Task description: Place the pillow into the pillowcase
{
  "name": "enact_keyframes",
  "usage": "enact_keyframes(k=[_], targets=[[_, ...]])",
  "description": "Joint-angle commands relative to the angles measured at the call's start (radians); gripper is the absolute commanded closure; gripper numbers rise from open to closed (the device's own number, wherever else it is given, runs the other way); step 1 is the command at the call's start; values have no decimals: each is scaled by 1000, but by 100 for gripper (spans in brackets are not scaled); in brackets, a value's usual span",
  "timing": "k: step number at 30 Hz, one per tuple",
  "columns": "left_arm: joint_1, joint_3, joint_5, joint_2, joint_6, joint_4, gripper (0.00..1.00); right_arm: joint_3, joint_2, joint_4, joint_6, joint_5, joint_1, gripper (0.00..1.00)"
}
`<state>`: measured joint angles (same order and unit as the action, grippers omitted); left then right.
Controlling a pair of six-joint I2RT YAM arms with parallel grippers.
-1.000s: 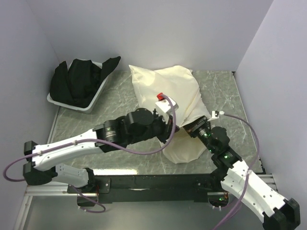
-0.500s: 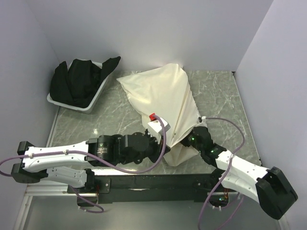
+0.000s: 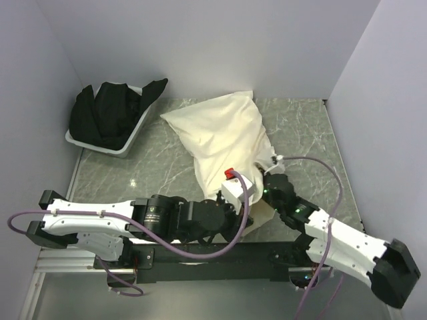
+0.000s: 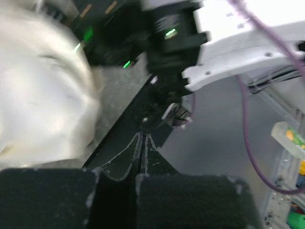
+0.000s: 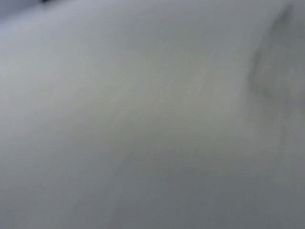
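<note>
Cream pillowcase (image 3: pixel 220 137) has slumped flatter; left claw (image 4: pixel 132 177) pressed together, empty; right claw (image 3: pixel 265 179) buried, grip unclear.

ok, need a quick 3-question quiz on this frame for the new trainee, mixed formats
1. True or false: the black cloth sits in the white tray at the far left of the table.
2. In the left wrist view, the left fingers are: A) spread wide, B) shut together, C) clamped on the black cloth.
3. Short answer: which arm's wrist view shows nothing but blurred pillowcase cloth?

Key: 1 true; 2 B; 3 the right arm.
</note>
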<state>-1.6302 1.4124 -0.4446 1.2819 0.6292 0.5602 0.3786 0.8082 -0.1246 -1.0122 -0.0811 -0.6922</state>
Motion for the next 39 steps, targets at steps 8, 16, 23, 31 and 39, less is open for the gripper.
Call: enact_keyframes(k=[8,16,23,31,39], targets=[[6,-78,-63,-90,95,47,99,-81,-93,37,27,-39,134,49],[238,-208,81,-107,101,-55,53,-237,-306,78,-117,-95,131,26],[556,-236,347,6,0,-250,38,-153,-590,504,-178,-175,129,27],[766,-56,530,450,-45,-322,40,65,-572,690,-78,-198,131,26],[854,63,494,763,-11,-307,46,181,-474,695,72,-322,129,22]])
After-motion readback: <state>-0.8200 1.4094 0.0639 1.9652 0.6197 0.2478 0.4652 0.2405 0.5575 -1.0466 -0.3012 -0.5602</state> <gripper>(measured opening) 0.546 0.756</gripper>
